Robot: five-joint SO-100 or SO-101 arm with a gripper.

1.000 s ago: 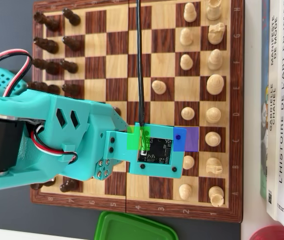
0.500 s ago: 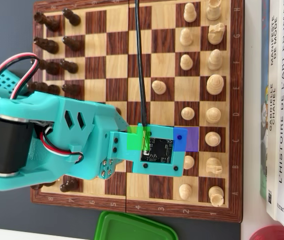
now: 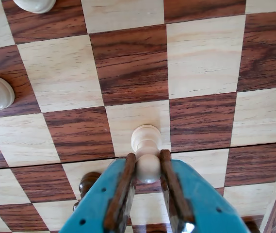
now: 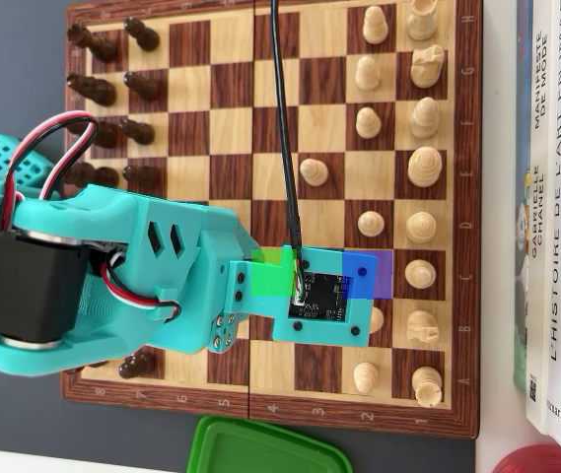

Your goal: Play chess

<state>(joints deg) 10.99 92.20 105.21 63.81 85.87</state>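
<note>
While clamped by jaws | white pawn (image 3: 146, 150) upright (cream, round-headed)

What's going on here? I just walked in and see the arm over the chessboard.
The teal arm is playing chess. In the wrist view its claw is closed around the head of a white pawn, which stands on or just above a light square. From overhead, the arm reaches across the chessboard from the dark pieces' side, and its camera mount hides the pawn. Other pieces look mostly unmoved, apart from one advanced white pawn and one advanced dark piece.
</note>
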